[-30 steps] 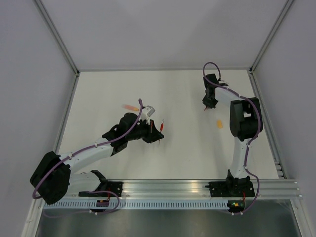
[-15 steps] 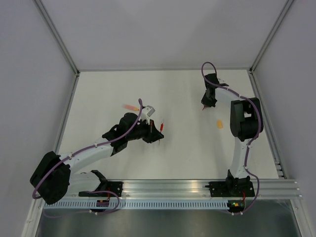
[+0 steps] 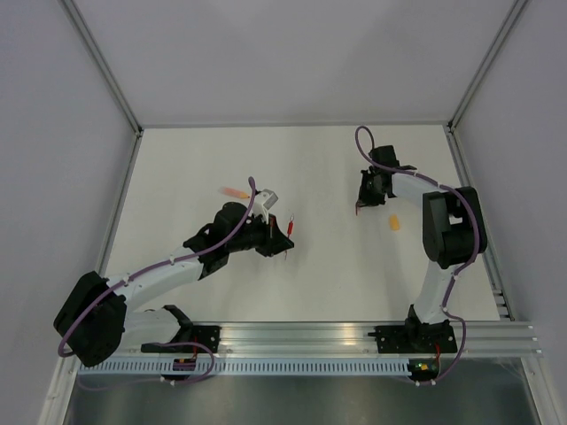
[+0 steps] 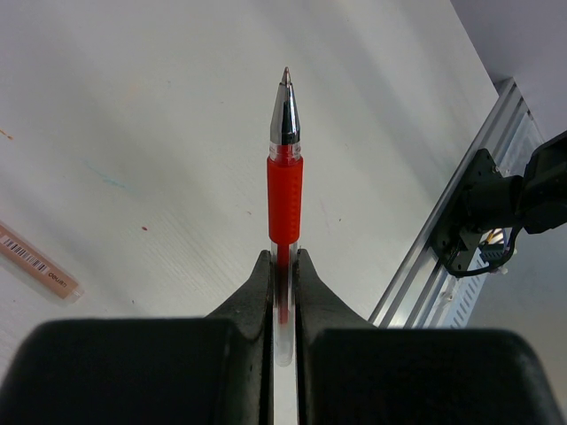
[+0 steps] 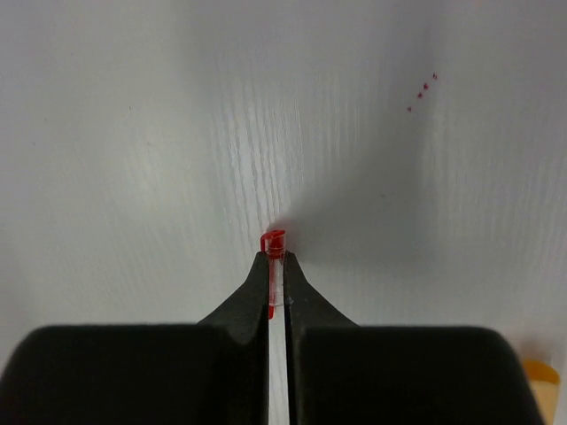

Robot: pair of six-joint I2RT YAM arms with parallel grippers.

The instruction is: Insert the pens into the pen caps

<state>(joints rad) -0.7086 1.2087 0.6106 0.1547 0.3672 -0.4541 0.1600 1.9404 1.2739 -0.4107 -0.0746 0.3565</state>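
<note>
A red gel pen, its tip bared, juts from the left end effector, which is clamped on its barrel over the middle of the bench. Well apart at the far right, the right end effector pinches a red pen cap. The step in hand appears to be mating this pair. The next move calls for lining up the tip and the cap mouth. An orange pen and an orange cap lie waiting.
</note>
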